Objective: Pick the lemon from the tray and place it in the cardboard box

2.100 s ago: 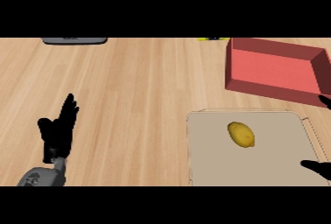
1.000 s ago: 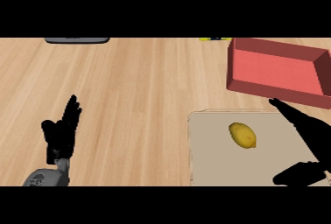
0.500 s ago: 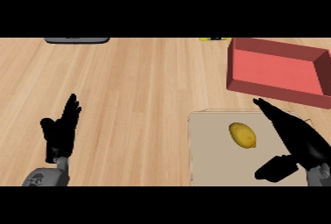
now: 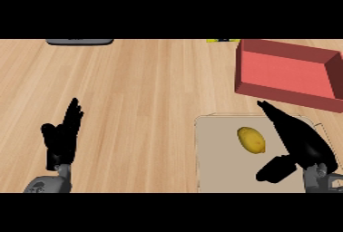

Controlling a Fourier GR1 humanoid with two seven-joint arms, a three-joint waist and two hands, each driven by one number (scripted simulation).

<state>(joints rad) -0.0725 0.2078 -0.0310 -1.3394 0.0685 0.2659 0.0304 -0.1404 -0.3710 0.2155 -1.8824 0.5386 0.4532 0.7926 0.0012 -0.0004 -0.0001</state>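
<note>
The right hand (image 4: 298, 138) hangs over the tray's (image 4: 218, 172) right half, fingers straight and pressed together, pointing up-left, thumb spread wide below them toward the tray's middle. It holds nothing. Two seconds back only its tips showed at the right edge; since then it has swung in over the tray and, in the last half second, edged a little closer to the lemon (image 4: 251, 139). The lemon now lies just beside the fingers, on their left, in the open gap above the thumb, and whether they touch I cannot tell. It has not moved: it rests on the tray's upper middle, long axis slanting from upper left to lower right.

So the reach looks nearly done and the grasp not yet begun. The hand likely needs to settle round the lemon and curl shut before any lift.

The box (image 4: 289, 74), red and open, sits just beyond the tray's far edge, at upper right, a short carry away.

The left hand (image 4: 61, 138) rests open at lower left, fingers up, unchanged.
</note>
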